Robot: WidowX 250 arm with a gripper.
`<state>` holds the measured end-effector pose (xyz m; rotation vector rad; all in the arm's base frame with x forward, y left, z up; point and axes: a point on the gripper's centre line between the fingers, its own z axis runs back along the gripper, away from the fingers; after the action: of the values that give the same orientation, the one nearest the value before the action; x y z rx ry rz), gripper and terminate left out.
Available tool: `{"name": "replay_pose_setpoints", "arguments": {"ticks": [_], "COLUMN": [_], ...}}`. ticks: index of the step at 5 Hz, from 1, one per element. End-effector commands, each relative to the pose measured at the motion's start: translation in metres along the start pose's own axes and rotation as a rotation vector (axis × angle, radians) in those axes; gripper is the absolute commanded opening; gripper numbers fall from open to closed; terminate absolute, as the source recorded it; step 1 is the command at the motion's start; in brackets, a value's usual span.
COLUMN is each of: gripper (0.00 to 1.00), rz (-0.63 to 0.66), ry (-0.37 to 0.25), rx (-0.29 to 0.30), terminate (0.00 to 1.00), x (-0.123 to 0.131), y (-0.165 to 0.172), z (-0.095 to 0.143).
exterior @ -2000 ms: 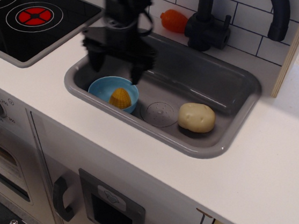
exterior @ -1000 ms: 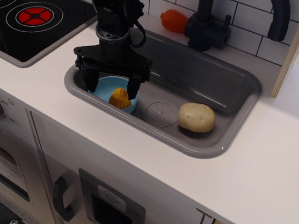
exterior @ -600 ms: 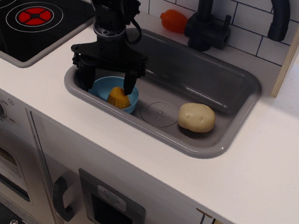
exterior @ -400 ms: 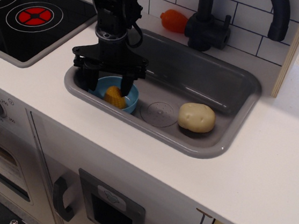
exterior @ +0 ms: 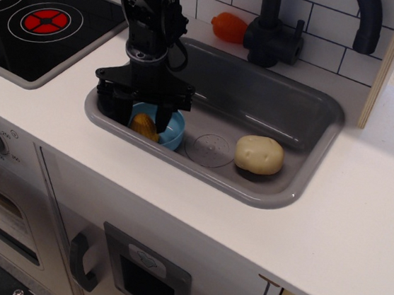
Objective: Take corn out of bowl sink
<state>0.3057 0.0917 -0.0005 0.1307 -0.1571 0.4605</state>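
The yellow corn (exterior: pixel 144 126) lies in the light-blue bowl (exterior: pixel 176 128) at the left end of the grey sink (exterior: pixel 262 196). My black gripper (exterior: pixel 143 118) is lowered into the bowl from above, with one finger on each side of the corn. The jaws are still a little apart and stand close around the corn. I cannot tell whether the fingers touch it. The gripper hides most of the bowl and the top of the corn.
A beige potato (exterior: pixel 259 154) lies in the sink to the right of the drain imprint (exterior: pixel 211 149). An orange toy (exterior: pixel 229 27) and the black faucet (exterior: pixel 270 35) stand behind the sink. The stove top (exterior: pixel 34 18) lies to the left.
The gripper has come down from above the sink into the bowl, and its fingers have narrowed around the corn. The corn has shifted slightly left in the bowl.
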Motion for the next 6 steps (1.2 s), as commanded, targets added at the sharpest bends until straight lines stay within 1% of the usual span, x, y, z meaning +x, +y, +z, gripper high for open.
{"name": "replay_pose_setpoints", "arguments": {"ticks": [1, 2, 3, 4, 5, 6], "gripper": [0.00, 0.00, 0.00, 0.00, 0.00, 0.00], "rz": [0.052, 0.115, 0.163, 0.183, 0.193, 0.222], "ry": [-0.061, -0.099, -0.094, -0.104, -0.096, -0.102], "rx": [-0.025, -0.029, -0.045, -0.035, -0.031, -0.038], "terminate": [0.00, 0.00, 0.00, 0.00, 0.00, 0.00], "x": [0.014, 0.025, 0.035, 0.040, 0.045, 0.055], "y": [0.004, 0.008, 0.004, -0.015, -0.034, -0.057], "z": [0.031, 0.054, 0.072, 0.068, 0.060, 0.052]}}
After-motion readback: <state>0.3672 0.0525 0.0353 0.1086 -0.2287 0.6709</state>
